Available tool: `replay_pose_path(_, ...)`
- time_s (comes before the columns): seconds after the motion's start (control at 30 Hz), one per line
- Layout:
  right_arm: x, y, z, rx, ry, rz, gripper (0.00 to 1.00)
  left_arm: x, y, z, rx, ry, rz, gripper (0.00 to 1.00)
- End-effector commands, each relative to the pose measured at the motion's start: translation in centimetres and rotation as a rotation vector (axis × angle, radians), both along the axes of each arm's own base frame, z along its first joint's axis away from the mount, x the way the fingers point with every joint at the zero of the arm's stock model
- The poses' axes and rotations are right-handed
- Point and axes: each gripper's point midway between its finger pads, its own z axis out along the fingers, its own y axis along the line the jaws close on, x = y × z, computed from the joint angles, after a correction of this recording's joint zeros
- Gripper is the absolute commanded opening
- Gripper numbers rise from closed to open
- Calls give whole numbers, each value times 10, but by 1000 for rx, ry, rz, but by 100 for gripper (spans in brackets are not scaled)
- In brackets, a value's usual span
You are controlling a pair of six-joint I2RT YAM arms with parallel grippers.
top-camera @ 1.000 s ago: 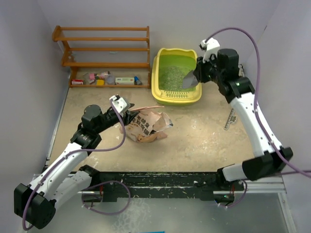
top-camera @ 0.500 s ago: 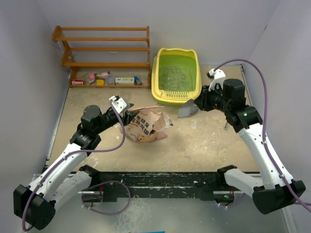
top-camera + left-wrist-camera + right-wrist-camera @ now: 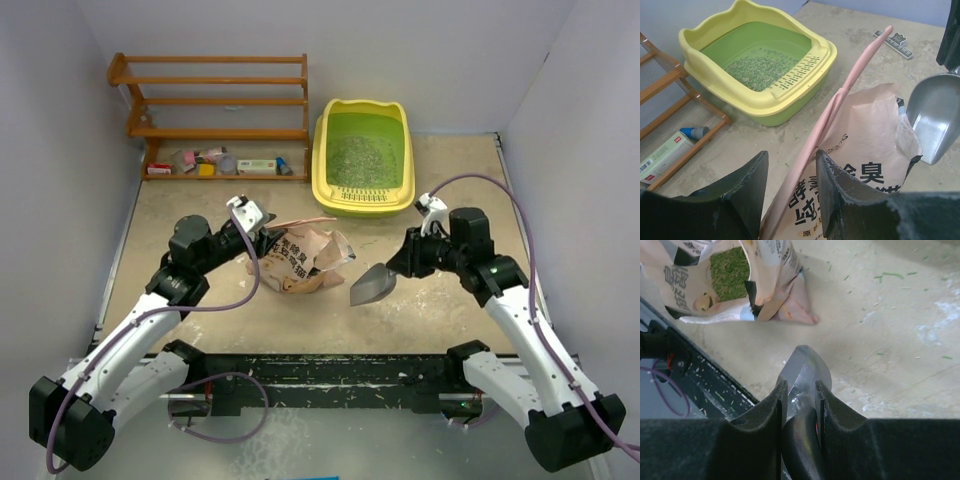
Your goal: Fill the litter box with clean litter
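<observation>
Here, right tool (image 3: 400,263) tight on the scoop (image 3: 369,288), litter box (image 3: 365,207) well beyond it; left tool (image 3: 263,238) tight on the bag (image 3: 306,262).

1. The left arm (image 3: 140,320) is stretched from the near left corner toward the middle, with its elbow bent low.
2. The left gripper (image 3: 790,192) is held part-closed, and a pink strap (image 3: 850,80) is clasped between its fingers.
3. The right arm (image 3: 520,320) is folded, with its elbow raised and the forearm turned leftward.
4. The right gripper (image 3: 800,390) is angled down and left and is clamped narrowly on the handle of a scoop (image 3: 805,365).
</observation>
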Motion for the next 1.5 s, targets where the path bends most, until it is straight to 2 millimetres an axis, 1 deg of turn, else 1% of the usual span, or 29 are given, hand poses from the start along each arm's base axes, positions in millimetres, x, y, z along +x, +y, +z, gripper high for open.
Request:
replay_pose_path(0.0, -9, 22, 0, 138, 16, 70, 0, 3, -3, 27, -23, -63, -8, 46)
replay_pose_path(0.07, -13, 27, -9, 182, 29, 75, 0, 3, -2, 27, -22, -62, -9, 46)
replay_pose_path(0.2, -20, 38, -20, 288, 11, 83, 1, 2, -3, 26, -23, -60, -12, 46)
replay_pose_path(0.23, -23, 38, -29, 302, 24, 82, 2, 3, -3, 26, -22, -59, -11, 46)
replay_pose_path(0.3, -26, 41, -38, 327, 40, 83, 4, 3, -3, 25, -22, -57, -13, 46)
replay_pose_path(0.47, -31, 39, -69, 314, 119, 58, 5, 3, -4, 23, -20, -50, -20, 46)
replay_pose_path(0.57, -32, 35, -78, 293, 135, 38, 5, 3, -4, 23, -19, -49, -19, 46)
replay_pose_path(0.6, -32, 33, -81, 282, 141, 24, 7, 3, -5, 23, -19, -49, -20, 46)
replay_pose_path(0.67, -31, 29, -88, 249, 155, -3, 17, 3, -5, 22, -19, -46, -23, 46)
replay_pose_path(0.73, -31, 25, -93, 227, 172, -24, 22, 3, -6, 22, -18, -43, -25, 46)
replay_pose_path(0.83, -31, 21, -100, 205, 191, -53, 34, 4, -6, 21, -18, -40, -26, 46)
replay_pose_path(1.0, -32, 9, -113, 140, 230, -119, 42, 3, -7, 21, -19, -40, -31, 46)
replay_pose_path(1.03, -32, 9, -115, 139, 238, -127, 46, 3, -7, 22, -18, -41, -32, 46)
replay_pose_path(1.2, -29, 4, -114, 130, 234, -169, 51, 2, -7, 23, -21, -42, -35, 46)
replay_pose_path(1.27, -28, -1, -112, 110, 226, -194, 56, 2, -7, 23, -21, -43, -35, 46)
replay_pose_path(1.37, -25, -4, -102, 106, 205, -219, 58, 2, -6, 25, -22, -46, -34, 46)
replay_pose_path(1.47, -21, -4, -84, 119, 168, -222, 59, 2, -5, 25, -18, -48, -25, 46)
